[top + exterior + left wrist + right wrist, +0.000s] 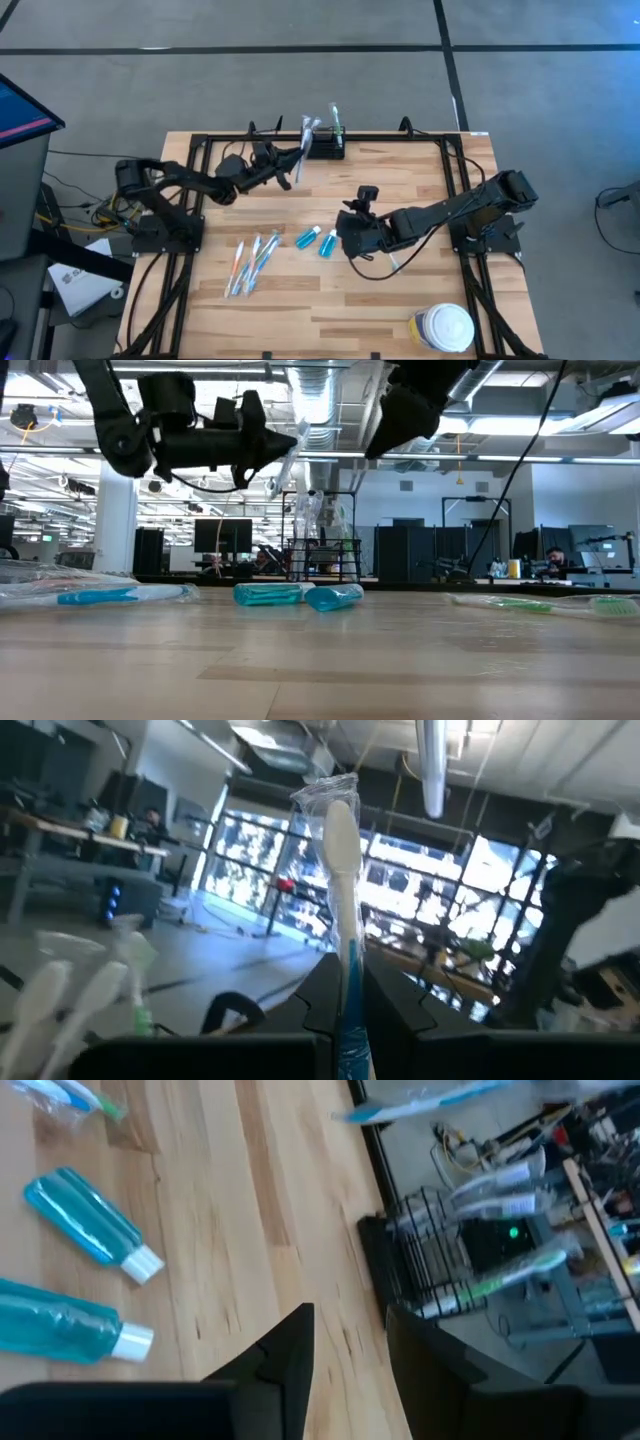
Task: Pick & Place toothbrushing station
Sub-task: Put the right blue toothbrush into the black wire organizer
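The black open-topped holder [326, 146] stands at the table's far edge with wrapped toothbrushes sticking up out of it; it also shows in the right wrist view [450, 1260]. My left gripper [284, 162] hovers just left of the holder, above the table, shut on a wrapped toothbrush [342, 870]. My right gripper [345, 1345] is open and empty above the table's middle, beside two blue bottles [308, 238] [328, 244] that lie on their sides. My left gripper pinches the wrapped toothbrush by its blue handle [350, 1020] between its two fingers. The white head end [340, 820] and its clear wrapper stick out beyond the fingertips. The brush is lifted clear of the table [288, 455].
Several wrapped toothbrushes [252, 264] lie at the near left. Another, green one [540, 603] lies near my right arm. A round white-lidded jar [442, 328] stands at the near right corner. A black frame [200, 140] runs around the table's edges.
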Controlling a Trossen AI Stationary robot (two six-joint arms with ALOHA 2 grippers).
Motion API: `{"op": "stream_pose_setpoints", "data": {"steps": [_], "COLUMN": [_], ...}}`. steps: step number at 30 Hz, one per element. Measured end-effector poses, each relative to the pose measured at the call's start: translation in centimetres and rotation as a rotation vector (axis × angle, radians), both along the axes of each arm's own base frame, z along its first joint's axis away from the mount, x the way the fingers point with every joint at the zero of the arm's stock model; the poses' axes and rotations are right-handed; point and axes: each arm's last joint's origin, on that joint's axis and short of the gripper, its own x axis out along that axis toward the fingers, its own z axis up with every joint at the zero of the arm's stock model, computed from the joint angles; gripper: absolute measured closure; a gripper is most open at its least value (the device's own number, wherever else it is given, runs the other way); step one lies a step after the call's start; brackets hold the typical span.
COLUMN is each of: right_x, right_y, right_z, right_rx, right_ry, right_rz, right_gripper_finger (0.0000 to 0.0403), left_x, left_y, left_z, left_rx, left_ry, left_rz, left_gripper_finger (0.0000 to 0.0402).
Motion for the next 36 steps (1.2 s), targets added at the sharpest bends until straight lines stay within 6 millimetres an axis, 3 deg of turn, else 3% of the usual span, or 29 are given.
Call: {"op": "stream_pose_setpoints", "data": {"steps": [6, 18, 26, 36], "right_x": [-0.6, -1.4, -2.4, -3.0], "right_y": [-0.2, -0.7, -1.0, -1.3], "right_z": [-0.3, -0.6, -2.6, -3.9], "right_rx": [0.008, -0.006, -0.042, -0.050], "right_ry": [0.029, 0.047, 0.073, 0.083], "right_rz": [-0.048, -0.129, -0.170, -0.188], "right_gripper_finger": [0.0285, 0.0285, 0.0285, 0.0285], "left_x": [-0.1, 2.2, 2.5, 2.5], "left_y": [1.4, 4.3, 5.6, 6.9], "left_z": [-1.3, -2.0, -2.7, -1.8], "left_rx": [0.016, 0.084, 0.119, 0.165], "left_ry": [-0.035, 0.003, 0.037, 0.026], "left_rz": [0.047, 0.135, 0.192, 0.250], "left_gripper_finger": [0.0385, 0.0385, 0.0385, 0.0385]}}
